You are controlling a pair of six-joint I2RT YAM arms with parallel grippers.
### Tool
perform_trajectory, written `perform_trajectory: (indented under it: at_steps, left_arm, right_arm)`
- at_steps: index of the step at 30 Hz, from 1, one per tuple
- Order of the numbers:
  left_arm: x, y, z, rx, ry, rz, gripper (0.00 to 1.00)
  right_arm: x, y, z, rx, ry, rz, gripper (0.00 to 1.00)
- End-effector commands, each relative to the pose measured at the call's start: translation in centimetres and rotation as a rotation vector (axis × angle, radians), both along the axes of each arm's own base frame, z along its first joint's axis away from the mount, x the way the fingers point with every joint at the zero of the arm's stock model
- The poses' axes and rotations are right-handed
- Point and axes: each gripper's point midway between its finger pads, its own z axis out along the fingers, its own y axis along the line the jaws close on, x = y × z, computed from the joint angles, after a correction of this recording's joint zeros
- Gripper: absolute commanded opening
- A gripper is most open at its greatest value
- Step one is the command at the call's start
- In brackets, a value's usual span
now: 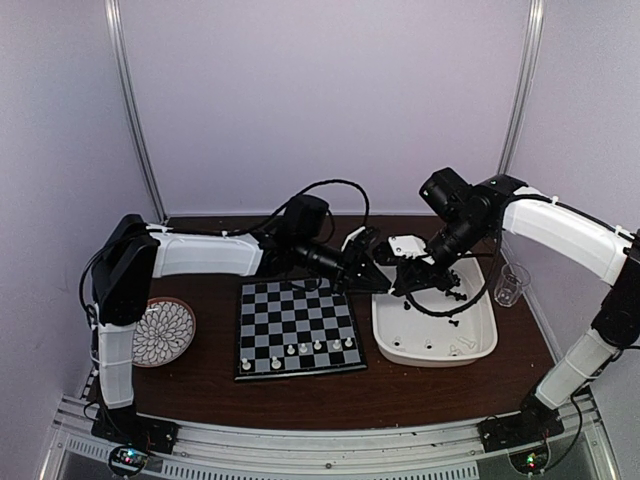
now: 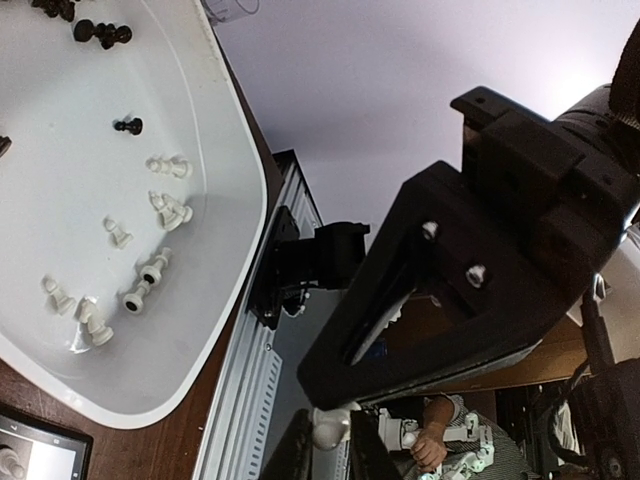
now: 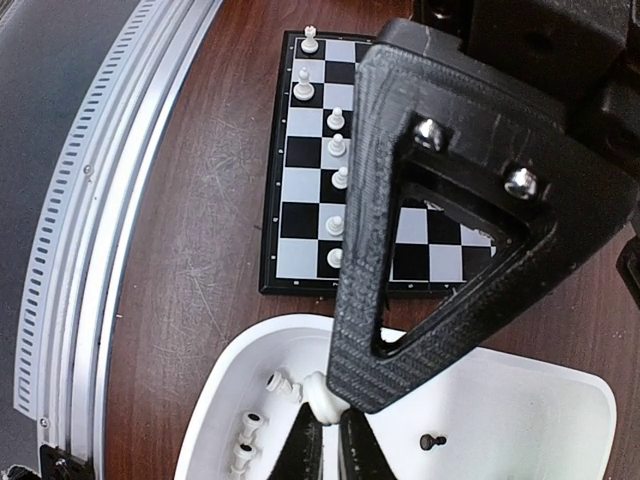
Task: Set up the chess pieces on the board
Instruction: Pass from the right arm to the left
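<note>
Right hand fingertips, closest to the lens, are clamped on one white piece, held in the air over the far left corner of the tray. Left hand meets it from the opposite side, narrow about the same piece; whether it grips I cannot tell. From there the board lies to the left on the bench, so the left arm is nearer; a handover looks likely.

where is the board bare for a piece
The board's middle and far rows are bare, bordered by chess pieces along its near edge. Crowded: off its far right corner, left gripper and right gripper meet at a white piece by the tray.
</note>
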Motion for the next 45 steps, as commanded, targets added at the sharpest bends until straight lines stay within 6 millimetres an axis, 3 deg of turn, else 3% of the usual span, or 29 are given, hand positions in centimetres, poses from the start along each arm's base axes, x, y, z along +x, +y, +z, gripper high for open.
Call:
perform_trajectory:
  at_steps: [1, 10, 18, 23, 28, 38, 45]
  left_arm:
    - [-0.2, -0.8, 1.4, -0.061, -0.035, -0.03, 0.13]
    - [-0.2, -0.9, 1.8, -0.078, -0.053, -0.032, 0.07]
    - [0.0, 0.1, 1.5, -0.033, -0.112, -0.02, 0.05]
    - [1.0, 3.3, -0.4, 0.176, -0.299, 0.031, 0.04]
    - [1.8, 7.7, -3.4, 0.41, -0.514, 0.078, 0.02]
    - [3.0, 16.6, -7.6, 0.764, -0.759, 0.194, 0.04]
    - [2.0, 20.6, -10.0, 0.862, -0.799, 0.23, 0.04]
  right_arm:
    - [0.1, 0.2, 0.2, -0.004, -0.012, 0.003, 0.07]
    - [0.1, 0.4, 0.0, -0.007, -0.014, 0.002, 0.07]
    - [1.1, -0.5, -0.2, -0.033, -0.033, -0.063, 0.24]
    - [2.0, -3.1, 0.0, -0.028, -0.008, -0.139, 0.29]
    - [1.9, -5.1, -1.7, -0.044, 0.03, -0.207, 0.3]
    - [3.1, -6.2, -3.9, -0.031, 0.048, -0.324, 0.3]
    - [3.8, -7.1, -5.4, -0.037, 0.037, -0.368, 0.3]
